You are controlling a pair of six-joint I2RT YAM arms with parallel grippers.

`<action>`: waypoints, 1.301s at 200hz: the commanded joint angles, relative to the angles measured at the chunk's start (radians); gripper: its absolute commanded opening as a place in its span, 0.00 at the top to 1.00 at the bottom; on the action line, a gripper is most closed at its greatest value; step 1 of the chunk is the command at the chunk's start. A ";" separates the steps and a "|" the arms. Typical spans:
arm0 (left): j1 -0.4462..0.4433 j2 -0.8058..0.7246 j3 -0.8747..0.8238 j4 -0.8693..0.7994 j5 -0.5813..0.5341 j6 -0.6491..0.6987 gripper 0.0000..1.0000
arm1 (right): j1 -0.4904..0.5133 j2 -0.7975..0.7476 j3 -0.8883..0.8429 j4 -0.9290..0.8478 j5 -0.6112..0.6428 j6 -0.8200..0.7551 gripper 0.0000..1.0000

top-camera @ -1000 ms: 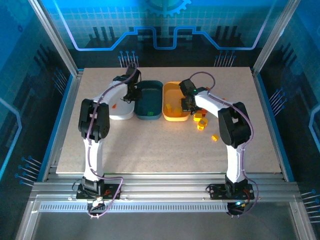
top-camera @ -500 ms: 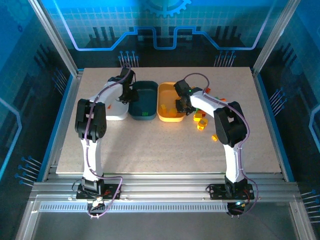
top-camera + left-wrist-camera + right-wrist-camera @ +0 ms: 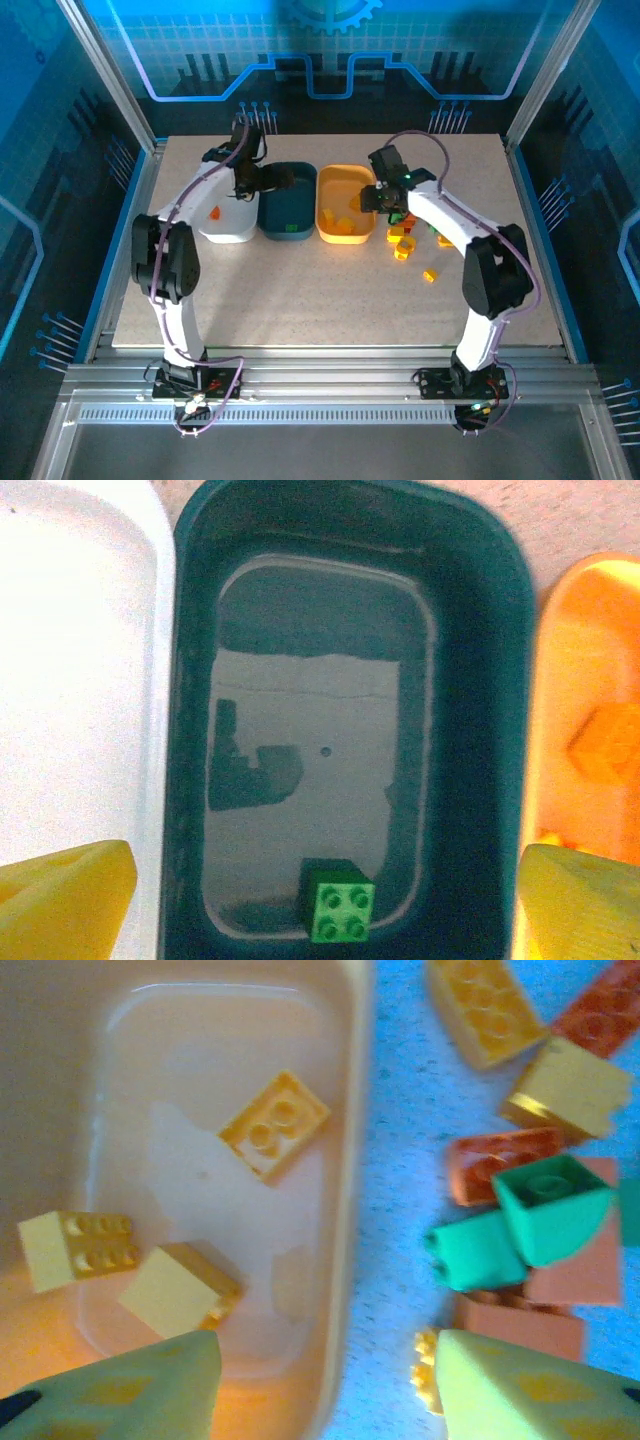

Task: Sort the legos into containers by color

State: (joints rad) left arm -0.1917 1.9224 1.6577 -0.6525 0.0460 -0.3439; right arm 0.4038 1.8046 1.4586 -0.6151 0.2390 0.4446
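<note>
Hovering over the teal tub [image 3: 480, 630], your left fingers [image 3: 65, 895] are standing wide apart, a green brick [image 3: 338, 913] lying between them; your right fingers [image 3: 120, 1385] are gaping astride the wall of the orange tub [image 3: 350, 1160].

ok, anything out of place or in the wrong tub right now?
Nothing stands out. The dark teal plastic tub holds one green brick, the orange plastic tub yellow bricks. The mixed loose bricks lie on the table beside it, simply not yet sorted.
</note>
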 commanded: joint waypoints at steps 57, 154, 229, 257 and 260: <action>-0.003 -0.470 -0.557 0.330 0.156 -0.243 0.01 | -0.068 -0.136 -0.352 0.011 0.072 0.118 0.20; -0.015 -0.766 -0.810 0.341 0.196 -0.267 0.01 | -0.132 -0.014 -0.418 0.198 -0.025 0.169 0.32; -0.078 -0.697 -0.802 0.402 0.219 -0.295 0.01 | -0.118 -0.180 -0.499 0.167 0.063 0.144 0.65; -0.086 -0.645 -0.852 0.502 0.256 -0.362 0.01 | -0.032 -0.244 -0.449 0.106 0.112 0.122 0.65; -0.086 -0.637 -0.856 0.512 0.259 -0.372 0.01 | -0.021 -0.238 -0.434 0.100 0.117 0.120 0.65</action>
State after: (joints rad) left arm -0.2687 1.2404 0.8429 -0.2424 0.2531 -0.6399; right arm 0.3088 1.6131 0.9649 -0.4614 0.3012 0.5903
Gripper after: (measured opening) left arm 0.990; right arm 0.443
